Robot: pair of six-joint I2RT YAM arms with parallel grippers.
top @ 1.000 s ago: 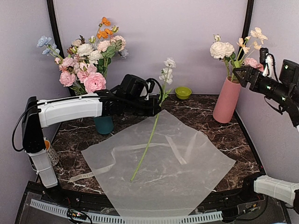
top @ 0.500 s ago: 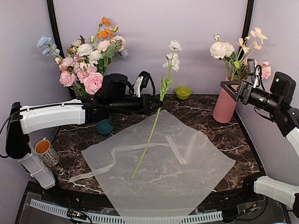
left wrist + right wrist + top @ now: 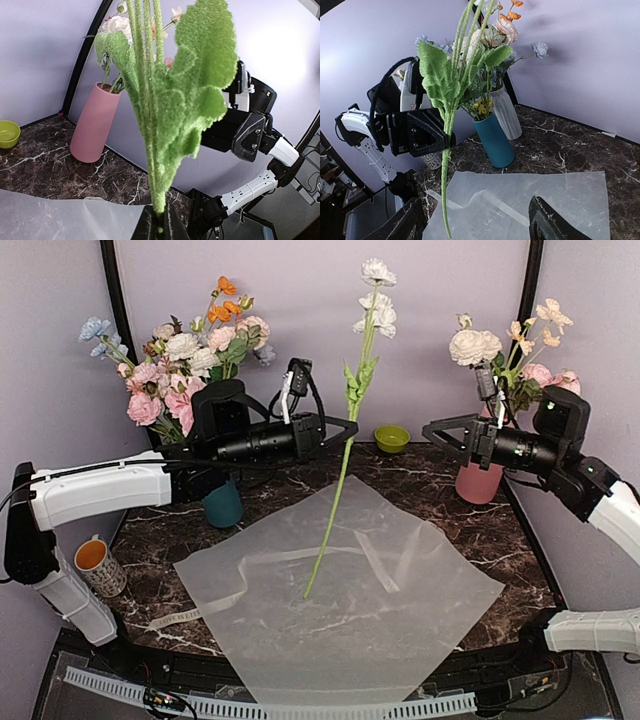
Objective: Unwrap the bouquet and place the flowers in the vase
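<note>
My left gripper point(image 3: 345, 430) is shut on the green stem point(image 3: 330, 525) of one white flower point(image 3: 378, 272) and holds it nearly upright above the table. Its foot hangs just over the bouquet's cream paper point(image 3: 400, 610), which lies spread flat. In the left wrist view the fuzzy stem point(image 3: 159, 192) rises out of the shut gripper point(image 3: 160, 231). My right gripper point(image 3: 447, 436) is open and empty, pointing left, a short way right of the stem. The right wrist view shows the stem point(image 3: 445, 160) beyond its open gripper point(image 3: 476, 225). The pink vase point(image 3: 482, 472) holds several flowers point(image 3: 476, 346).
A teal vase point(image 3: 222, 508) with a big pink, orange and blue arrangement point(image 3: 185, 375) stands at the back left, a white ribbed vase point(image 3: 508, 114) behind it. A green bowl point(image 3: 392, 438) sits at the back. A cup point(image 3: 92, 562) and a ribbon point(image 3: 180, 618) lie left.
The left gripper has raised the flower and turned it more upright. The right arm has swung left from the pink vase toward the stem, its jaws narrowing a little.
</note>
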